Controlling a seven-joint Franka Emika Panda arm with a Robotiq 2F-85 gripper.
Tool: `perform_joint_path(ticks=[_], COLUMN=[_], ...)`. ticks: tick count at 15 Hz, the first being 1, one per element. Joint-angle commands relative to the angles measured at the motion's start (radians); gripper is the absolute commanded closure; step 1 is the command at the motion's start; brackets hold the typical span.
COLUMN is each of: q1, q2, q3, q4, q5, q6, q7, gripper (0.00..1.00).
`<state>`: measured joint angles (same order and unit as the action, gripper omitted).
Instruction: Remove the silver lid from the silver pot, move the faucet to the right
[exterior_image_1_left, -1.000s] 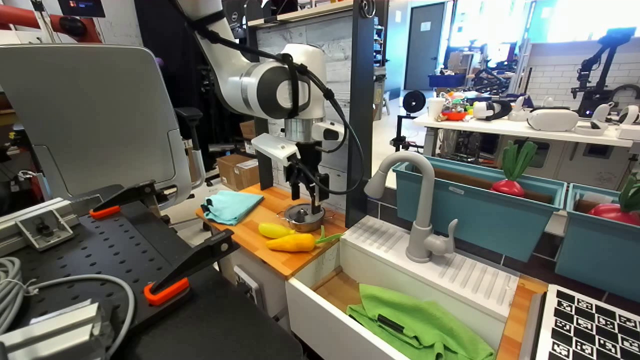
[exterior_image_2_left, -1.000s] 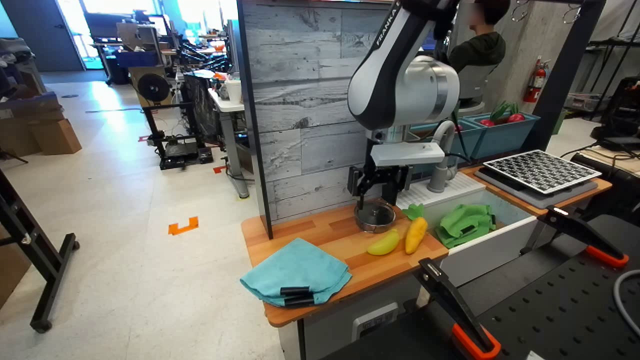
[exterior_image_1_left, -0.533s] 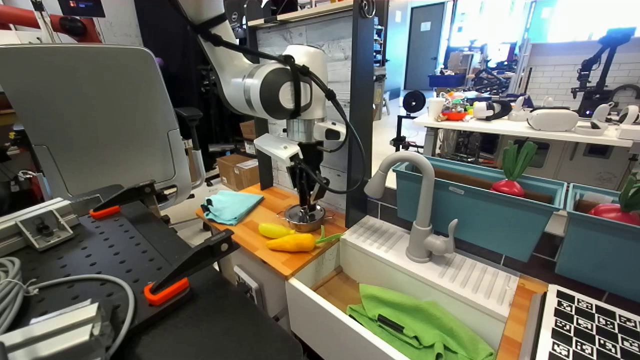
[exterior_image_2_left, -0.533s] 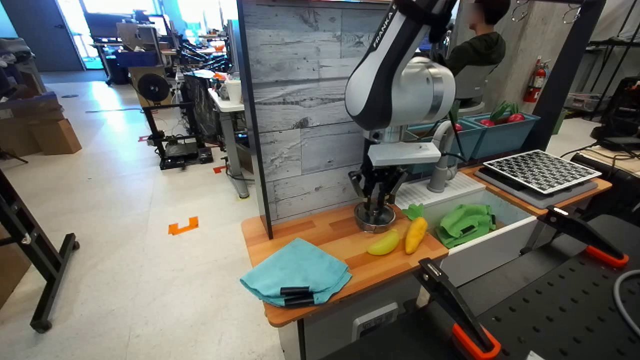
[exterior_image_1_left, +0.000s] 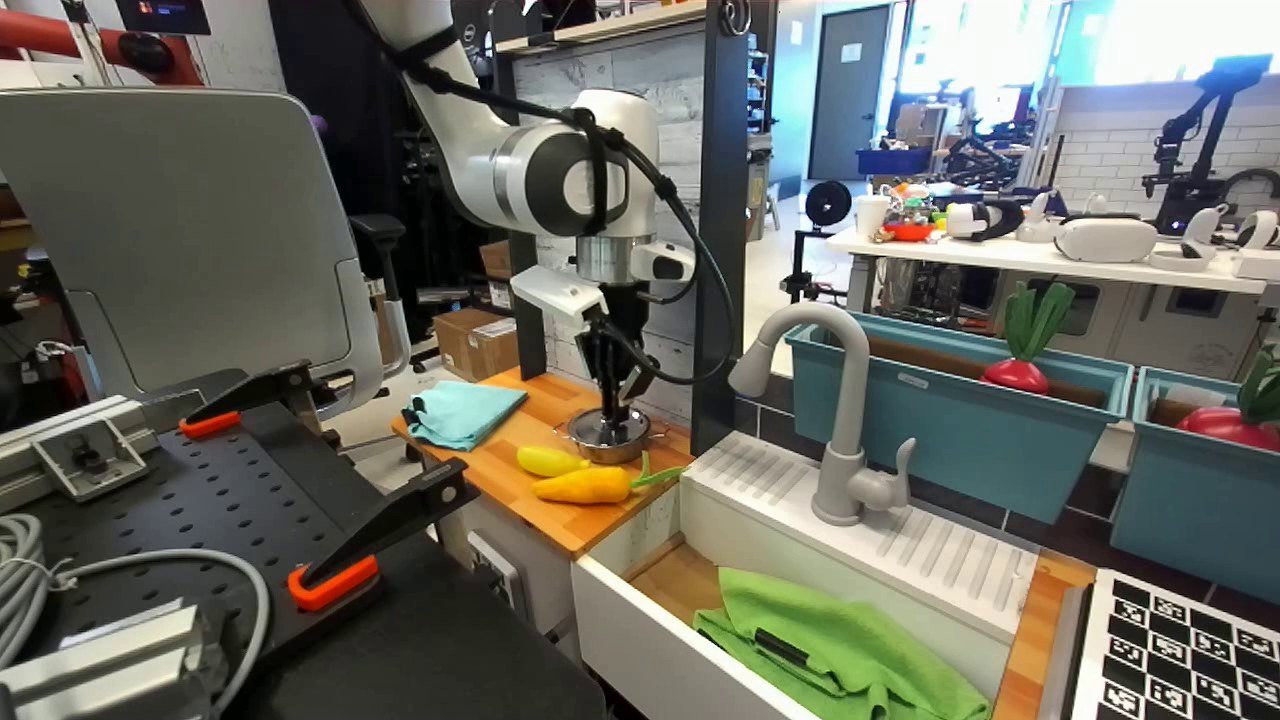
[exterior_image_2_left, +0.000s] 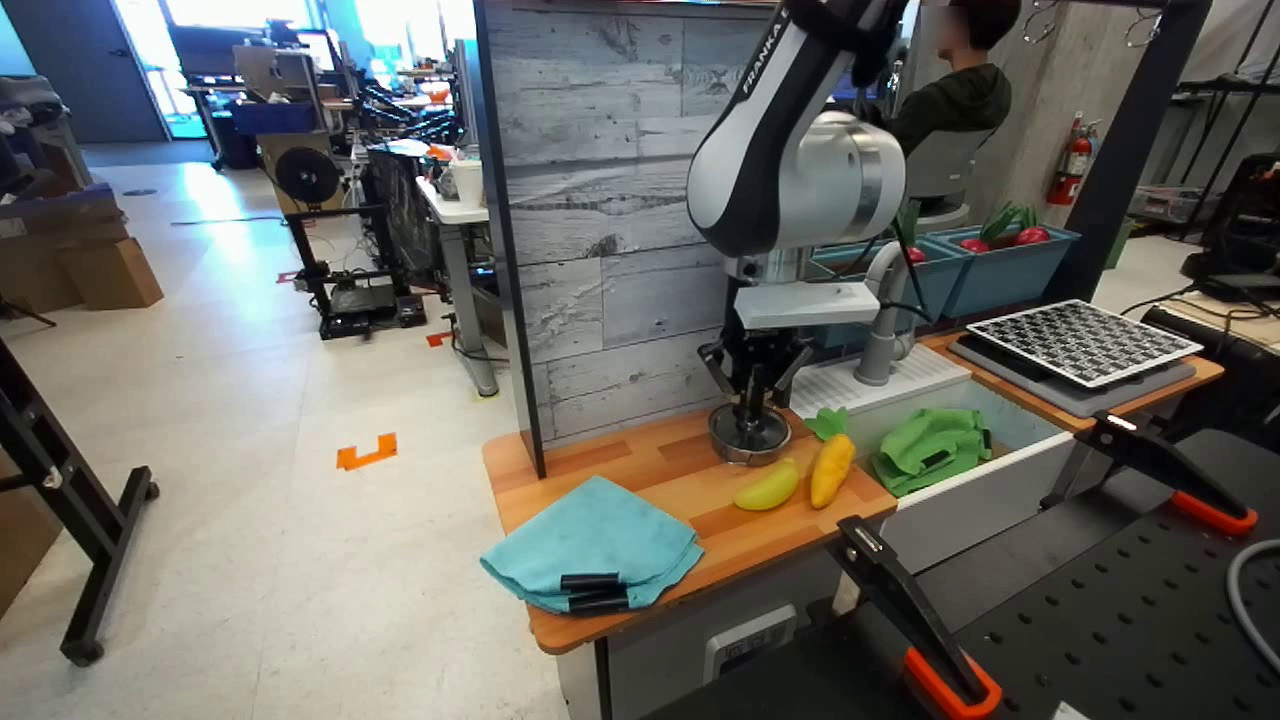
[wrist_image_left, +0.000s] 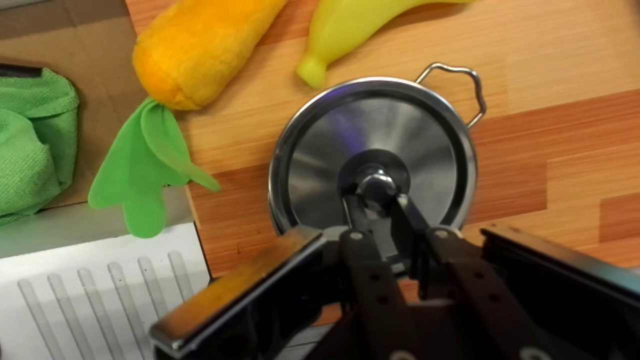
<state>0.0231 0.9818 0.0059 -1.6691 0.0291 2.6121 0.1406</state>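
Polished-metal, round silver lid (wrist_image_left: 372, 125) is being pinched at its smooth knob (wrist_image_left: 377, 185) by the Robotiq gripper (wrist_image_left: 377, 200) directly above; shallow, wire-handled silver pot (exterior_image_1_left: 610, 453) beneath is being covered.

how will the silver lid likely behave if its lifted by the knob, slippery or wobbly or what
The silver lid will likely stay stiff, since it appears to be a shiny metal disc. Its smooth, rounded knob may prove slippery between the fingers. With that knob at the centre, it should probably rise fairly level, perhaps tilting if gripped unevenly.
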Motion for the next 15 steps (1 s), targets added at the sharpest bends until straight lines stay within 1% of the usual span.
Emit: perform_joint_path(ticks=[1, 7, 15], q1=[0.021, 0.035, 0.126], q2=[0.024, -0.028, -0.041], q3=[-0.017, -0.026, -0.073], q4=[0.044, -0.019, -0.024], q5=[0.005, -0.005, -0.038], q6=[-0.034, -0.001, -0.005], q7=[0.010, 0.011, 0.047], gripper=[0.95, 0.95, 0.95])
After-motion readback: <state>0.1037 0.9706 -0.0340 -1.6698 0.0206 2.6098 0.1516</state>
